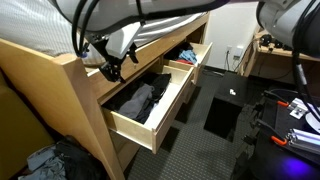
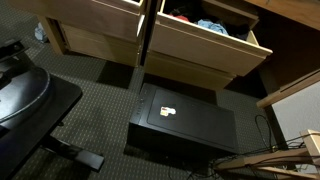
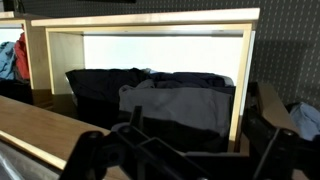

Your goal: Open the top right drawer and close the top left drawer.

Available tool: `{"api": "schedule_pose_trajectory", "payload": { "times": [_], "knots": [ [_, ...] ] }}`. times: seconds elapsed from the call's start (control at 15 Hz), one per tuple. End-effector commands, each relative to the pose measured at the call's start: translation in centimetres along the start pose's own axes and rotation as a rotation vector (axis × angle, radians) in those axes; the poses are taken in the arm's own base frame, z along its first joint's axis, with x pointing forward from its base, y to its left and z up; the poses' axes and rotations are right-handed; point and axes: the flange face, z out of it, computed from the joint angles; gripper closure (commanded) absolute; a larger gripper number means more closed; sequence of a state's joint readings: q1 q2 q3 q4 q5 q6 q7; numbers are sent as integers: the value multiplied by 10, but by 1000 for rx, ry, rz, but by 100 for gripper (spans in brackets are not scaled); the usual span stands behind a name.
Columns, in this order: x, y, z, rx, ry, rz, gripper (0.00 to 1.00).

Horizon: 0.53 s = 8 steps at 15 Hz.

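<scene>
**Right drawer is out; closing the left drawer is the step in hand**

In an exterior view, both drawers stand pulled out. The right drawer sits at 1 o'clock with its pale pine side showing, so I judge that half of the task done. The left drawer runs from the centre toward 6 o'clock, with dark clothes inside. Your gripper hangs at 10 o'clock, above the drawer's inner end and close to the bed frame. Its fingers are spread and hold nothing.

In an exterior view, the right drawer juts out at 1 o'clock and the left drawer shows its pine front at 11 o'clock. A black box lies on the floor at 6 o'clock. The gripper is not in this picture.

In the wrist view, you look into the left drawer, with the clothes at the centre. The fingers sit at 7 and 5 o'clock, apart and empty.

Next, bring the gripper round to the outside of the left drawer's front panel. Push near the panel's middle, straight toward the bed. I judge that an off-centre push could skew so wide a drawer.
</scene>
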<state>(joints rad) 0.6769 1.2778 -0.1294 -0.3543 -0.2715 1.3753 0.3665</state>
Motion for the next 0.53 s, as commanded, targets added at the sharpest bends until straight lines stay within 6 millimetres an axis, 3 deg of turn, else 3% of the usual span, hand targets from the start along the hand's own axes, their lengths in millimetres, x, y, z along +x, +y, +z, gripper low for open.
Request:
{"api": "schedule_pose_trajectory", "payload": {
  "times": [0.0, 0.2, 0.47],
  "knots": [
    [1, -41, 35, -40, 39, -71, 0],
    [-12, -69, 70, -79, -41, -130, 0],
    [-38, -108, 135, -121, -184, -179, 0]
  ]
}}
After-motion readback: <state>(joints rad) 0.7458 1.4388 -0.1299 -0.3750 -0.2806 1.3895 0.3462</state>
